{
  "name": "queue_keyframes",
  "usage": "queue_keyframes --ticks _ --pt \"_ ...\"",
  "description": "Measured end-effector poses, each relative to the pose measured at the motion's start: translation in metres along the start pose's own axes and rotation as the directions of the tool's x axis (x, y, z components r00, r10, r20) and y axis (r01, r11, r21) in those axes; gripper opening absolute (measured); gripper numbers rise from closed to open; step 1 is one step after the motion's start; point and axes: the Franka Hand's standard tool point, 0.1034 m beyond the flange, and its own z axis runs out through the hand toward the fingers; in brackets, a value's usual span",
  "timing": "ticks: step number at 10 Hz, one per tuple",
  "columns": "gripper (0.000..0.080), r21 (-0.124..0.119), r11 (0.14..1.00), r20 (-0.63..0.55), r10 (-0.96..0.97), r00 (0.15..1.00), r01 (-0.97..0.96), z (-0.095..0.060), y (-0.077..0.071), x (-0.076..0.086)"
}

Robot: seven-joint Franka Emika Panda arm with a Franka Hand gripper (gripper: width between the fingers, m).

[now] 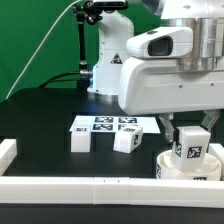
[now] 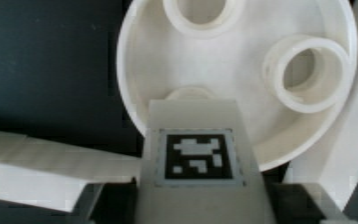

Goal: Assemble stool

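Note:
The stool's round white seat (image 1: 168,166) lies at the front of the exterior view's right, just inside the front rail. My gripper (image 1: 188,141) hangs over it, shut on a white tagged leg (image 1: 188,151) whose lower end is at the seat's top. In the wrist view the leg (image 2: 197,140) stands between my dark fingers (image 2: 108,200), reaching over the dish-like seat (image 2: 185,65) beside two round sockets (image 2: 307,75). Two more tagged legs (image 1: 81,140) (image 1: 126,141) lie on the black table near the middle.
The marker board (image 1: 103,124) lies flat behind the two loose legs. White border rails run along the front (image 1: 80,187) and the exterior view's left (image 1: 8,152). The arm's white base (image 1: 105,60) stands at the back before a green curtain.

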Motion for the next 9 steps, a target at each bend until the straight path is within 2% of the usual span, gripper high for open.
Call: queue_keyframes --ticks 2,4,5,6,7,9 --pt "0.0337 0.001 1.000 -0.001 0.021 1.000 -0.021 0.000 0.001 0.000" --pt "0.0337 0.035 0.958 -0.036 0.285 0.958 -0.284 0.001 0.002 -0.002" --pt "0.0337 0.044 0.930 -0.046 0.368 0.929 -0.366 0.001 0.000 -0.005" --pt "0.0337 0.065 0.863 -0.037 0.504 0.863 -0.501 0.001 -0.004 -0.005" --pt "0.0338 0.076 0.804 -0.025 0.593 0.805 -0.590 0.001 -0.008 -0.005" --pt "0.0338 0.086 0.722 -0.010 0.689 0.724 -0.686 0.001 -0.010 -0.005"
